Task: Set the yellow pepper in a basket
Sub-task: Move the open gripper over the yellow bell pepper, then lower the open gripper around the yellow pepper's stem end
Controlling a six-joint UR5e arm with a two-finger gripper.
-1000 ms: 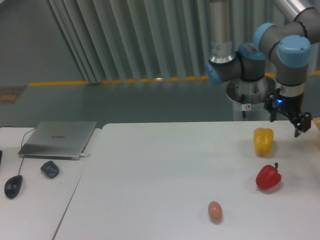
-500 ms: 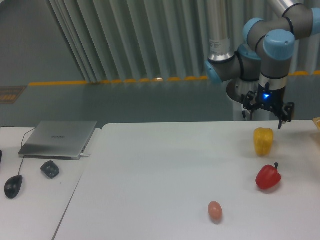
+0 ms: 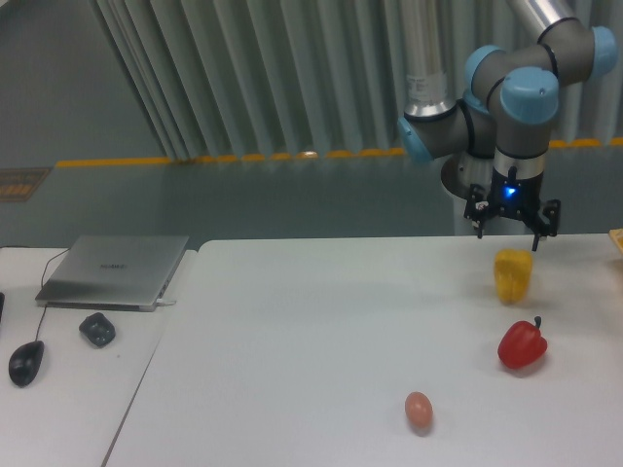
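Camera view shows my gripper spread open just at 12 o'clock of the yellow pepper; I should descend centered, straddling its lobes before closing.

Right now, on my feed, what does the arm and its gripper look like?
The arm is built of silver-grey tubes joined by grey joints with light-blue caps. Its round metal base sits behind the table's far edge. The gripper is small and black, with two thin dark fingers and a blue light glowing at the wrist above it. A small white-and-red tag hangs near the base.
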